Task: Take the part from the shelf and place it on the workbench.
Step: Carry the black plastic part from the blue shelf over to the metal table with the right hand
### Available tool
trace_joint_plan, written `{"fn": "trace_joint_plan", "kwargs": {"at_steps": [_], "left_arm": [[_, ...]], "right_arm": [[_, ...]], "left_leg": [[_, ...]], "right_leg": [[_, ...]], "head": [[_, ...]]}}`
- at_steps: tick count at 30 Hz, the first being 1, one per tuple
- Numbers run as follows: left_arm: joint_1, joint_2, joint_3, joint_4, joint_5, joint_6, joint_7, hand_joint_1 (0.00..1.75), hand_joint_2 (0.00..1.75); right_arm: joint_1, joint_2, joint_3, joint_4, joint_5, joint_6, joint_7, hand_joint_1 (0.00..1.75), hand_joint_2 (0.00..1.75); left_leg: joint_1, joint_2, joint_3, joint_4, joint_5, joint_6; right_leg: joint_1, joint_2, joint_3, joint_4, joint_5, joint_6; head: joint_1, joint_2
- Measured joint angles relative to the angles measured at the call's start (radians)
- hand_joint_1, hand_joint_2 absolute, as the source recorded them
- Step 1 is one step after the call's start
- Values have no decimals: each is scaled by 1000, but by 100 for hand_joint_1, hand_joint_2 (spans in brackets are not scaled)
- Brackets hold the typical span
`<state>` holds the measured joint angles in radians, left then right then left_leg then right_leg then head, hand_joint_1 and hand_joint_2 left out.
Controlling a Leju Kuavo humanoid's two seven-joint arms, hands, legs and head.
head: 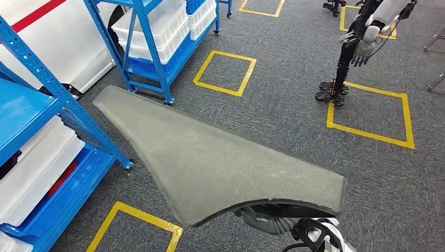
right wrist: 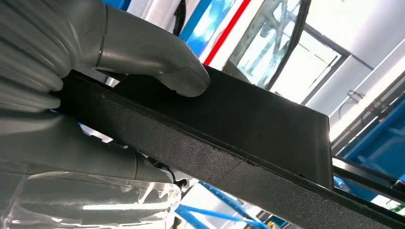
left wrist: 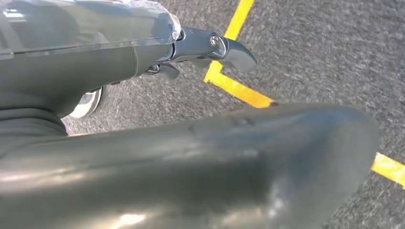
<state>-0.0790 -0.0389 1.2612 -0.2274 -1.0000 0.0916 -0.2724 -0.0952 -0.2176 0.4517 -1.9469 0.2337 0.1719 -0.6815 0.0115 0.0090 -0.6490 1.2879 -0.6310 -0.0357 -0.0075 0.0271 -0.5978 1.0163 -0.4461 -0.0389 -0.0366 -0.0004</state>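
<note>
While the right hand (right wrist: pixel 95 95) clamps its edge between thumb and fingers, the part (head: pixel 210 157), a hollow, tapering dark grey shell with a grainy felt-like surface, hangs above speckled grey carpet (head: pixel 294 63). The left hand (left wrist: pixel 210 47) holds nothing, its dark glossy fingers extended.

Grey carpet floor (head: pixel 294 94) with yellow taped squares (head: pixel 224 72), white bins (head: pixel 157 23) upper left, another robot (head: pixel 357 42) standing upper right.

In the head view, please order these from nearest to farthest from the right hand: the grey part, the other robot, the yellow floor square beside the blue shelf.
1. grey part, held in the right hand.
2. yellow floor square, middle, beside the blue shelf.
3. other robot, far right.
</note>
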Motion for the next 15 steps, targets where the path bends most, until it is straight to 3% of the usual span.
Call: {"fn": "trace_joint_plan", "kwargs": {"at_steps": [1, 2, 4, 6, 8, 9, 11, 13, 15], "left_arm": [[1, -1, 0, 0, 3, -2, 1, 0, 0], [2, -2, 0, 0, 5, -3, 2, 0, 0], [2, -4, 0, 0, 8, -3, 6, 0, 0], [3, -7, 0, 0, 11, 1, 9, 0, 0], [3, -10, 0, 0, 14, 6, 10, 0, 0], [3, -12, 1, 0, 15, 8, 10, 0, 0], [4, -17, 2, 0, 19, 11, 7, 0, 0], [8, -21, 6, 0, 22, 14, 2, 0, 0], [12, -22, 9, 0, 24, 16, -3, 0, 0]], "right_arm": [[2, 0, 0, 0, -1, 4, 0, 175, 175], [2, 0, 0, 0, -3, 9, -1, 175, 175], [0, 1, 0, 0, -10, 18, 0, 175, 175], [0, 2, -1, 0, -20, 23, 0, 175, 175], [4, 3, -3, 0, -30, 24, -1, 175, 175], [8, 4, -4, 0, -36, 23, -4, 175, 175], [13, 4, -11, 0, -51, 23, -10, 175, 175], [14, 5, -21, 1, -77, 28, -13, 175, 175], [16, 8, -31, 2, -112, 44, -13, 175, 175]], "left_leg": [[0, -1, 3, -8, 18, 3], [0, -6, 24, -57, 52, 6], [0, -43, 89, -202, 122, 18], [-2, -77, 123, -285, 147, 26], [-5, -71, 126, -296, 149, 32], [-5, -61, 128, -302, 155, 38], [-2, -38, 132, -318, 166, 51], [-4, -13, 131, -322, 169, 58], [-6, 12, 129, -321, 169, 58]], "right_leg": [[1, 12, 0, 1, 1, 0], [2, 23, 2, 2, 1, 0], [3, 43, 2, 4, 2, 3], [1, 62, -4, 5, 6, 14], [-4, 82, -11, 2, 14, 29], [-4, 78, -13, 3, 13, 34], [-1, 37, -36, 49, -20, 42], [-1, -7, -93, 171, -89, 46], [-6, -17, -141, 275, -126, 52]], "head": [[0, 0], [0, 0], [0, 0], [0, 0], [0, 0], [0, 0], [0, 0], [0, 0], [0, 0]]}}
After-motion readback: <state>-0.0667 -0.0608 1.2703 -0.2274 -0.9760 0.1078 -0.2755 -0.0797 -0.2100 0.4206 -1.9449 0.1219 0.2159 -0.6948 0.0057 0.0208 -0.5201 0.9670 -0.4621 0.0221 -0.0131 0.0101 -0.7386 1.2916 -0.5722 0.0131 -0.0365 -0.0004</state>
